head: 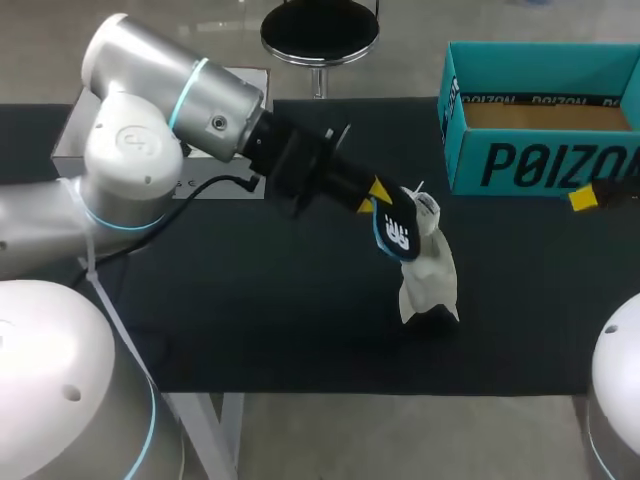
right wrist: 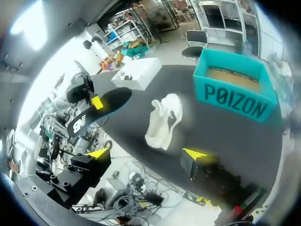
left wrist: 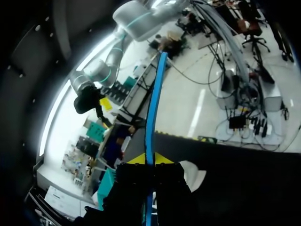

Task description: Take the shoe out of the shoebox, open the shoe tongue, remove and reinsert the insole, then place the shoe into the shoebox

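Near the table's (head: pixel 250 300) middle, the left gripper (head: pixel 380 195) holds the insole (head: pixel 398 232) by one end, its fingers clamped on it from both sides. In the left wrist view the insole shows edge-on, a thin blue line rising from between the yellow tips. The right wrist view shows it up in the air, out of the shoe and apart from it. The white shoe (head: pixel 428 272) rests on the table just beside and below the insole, outside the box (head: pixel 520 165). The teal box stands open-topped at the far right corner, well apart from the shoe. The right gripper (right wrist: pixel 146 154) hangs at the table's right edge near the box, fingers spread wide with nothing between them.
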`<state>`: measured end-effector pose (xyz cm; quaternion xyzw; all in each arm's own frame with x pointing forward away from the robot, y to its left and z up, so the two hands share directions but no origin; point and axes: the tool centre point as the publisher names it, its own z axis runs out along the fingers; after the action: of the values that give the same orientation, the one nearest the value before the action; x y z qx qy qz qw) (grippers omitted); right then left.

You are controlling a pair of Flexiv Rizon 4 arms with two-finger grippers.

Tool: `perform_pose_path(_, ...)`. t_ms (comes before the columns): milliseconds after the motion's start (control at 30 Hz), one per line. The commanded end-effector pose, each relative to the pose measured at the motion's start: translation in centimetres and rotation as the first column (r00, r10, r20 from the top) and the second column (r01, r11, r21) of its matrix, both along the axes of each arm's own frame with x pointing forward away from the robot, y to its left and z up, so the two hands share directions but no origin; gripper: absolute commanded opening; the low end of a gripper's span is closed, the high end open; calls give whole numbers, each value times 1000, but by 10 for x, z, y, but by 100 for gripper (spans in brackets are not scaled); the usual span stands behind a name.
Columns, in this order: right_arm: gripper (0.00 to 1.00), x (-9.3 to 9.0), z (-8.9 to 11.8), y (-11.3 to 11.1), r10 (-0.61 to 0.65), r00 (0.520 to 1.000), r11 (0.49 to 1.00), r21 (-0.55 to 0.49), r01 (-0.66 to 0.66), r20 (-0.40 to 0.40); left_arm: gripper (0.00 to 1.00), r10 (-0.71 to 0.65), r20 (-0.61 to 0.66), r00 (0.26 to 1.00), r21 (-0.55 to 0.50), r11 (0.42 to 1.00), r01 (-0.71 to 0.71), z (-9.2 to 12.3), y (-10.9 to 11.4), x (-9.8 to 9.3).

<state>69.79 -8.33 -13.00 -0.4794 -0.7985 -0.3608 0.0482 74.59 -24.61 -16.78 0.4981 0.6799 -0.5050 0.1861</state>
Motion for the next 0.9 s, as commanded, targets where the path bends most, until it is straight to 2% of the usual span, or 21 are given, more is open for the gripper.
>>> perform_pose_path(33, 100, -5, 3, 7, 243, 963, 965, -133, -227, 119, 0, -4, -2, 1000, 5, 1000, 4, -1, -2, -2)
perform_pose_path(233, 100, 10, 5, 22, 276, 959, 948, -185, -259, 71, 0, -26, -21, 999, 10, 1000, 26, -4, -5, -7)
perform_pose_path(367, 100, 12, 6, 22, 264, 962, 950, -192, -248, 63, 0, -31, -31, 999, 15, 999, 31, -6, -5, -9)
perform_pose_path(433, 100, 12, 6, 22, 231, 972, 957, -190, -220, 35, 0, -33, -34, 999, 18, 999, 33, -7, -5, -9)
perform_pose_path(633, 100, 12, 6, 22, 231, 972, 957, -190, -220, 35, 0, -31, -73, 997, 52, 998, 35, -12, -4, -11)
perform_pose_path(767, 100, 12, 6, 22, 231, 972, 957, -190, -220, 35, 0, -59, -122, 991, 69, 995, 67, -20, -8, -20)
perform_pose_path(900, 100, 12, 6, 22, 231, 972, 957, -190, -220, 35, 0, -92, -183, 979, 81, 991, 108, -33, -15, -39)
